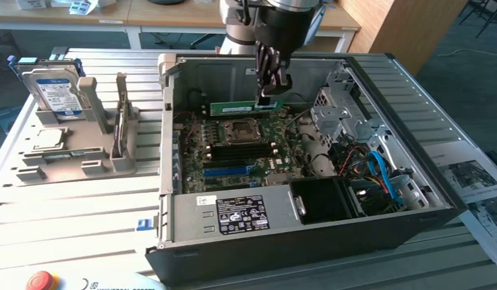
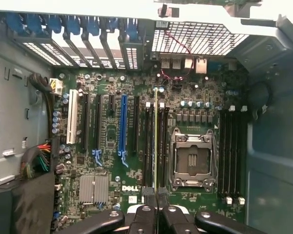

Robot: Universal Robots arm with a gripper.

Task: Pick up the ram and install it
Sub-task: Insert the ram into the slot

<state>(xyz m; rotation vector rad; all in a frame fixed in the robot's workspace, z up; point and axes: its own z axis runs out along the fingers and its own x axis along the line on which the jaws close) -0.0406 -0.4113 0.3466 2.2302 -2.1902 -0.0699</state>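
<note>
While the gripper (image 1: 269, 98) pinches the ram (image 1: 232, 109) near one end, the stick hangs edge-down over the motherboard (image 1: 257, 154), lengthwise parallel to its dark slots (image 2: 148, 146).

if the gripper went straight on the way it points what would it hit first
The gripper points down; the ram it holds would likely meet the black slots beside the CPU socket first, though depth is unclear.
</note>
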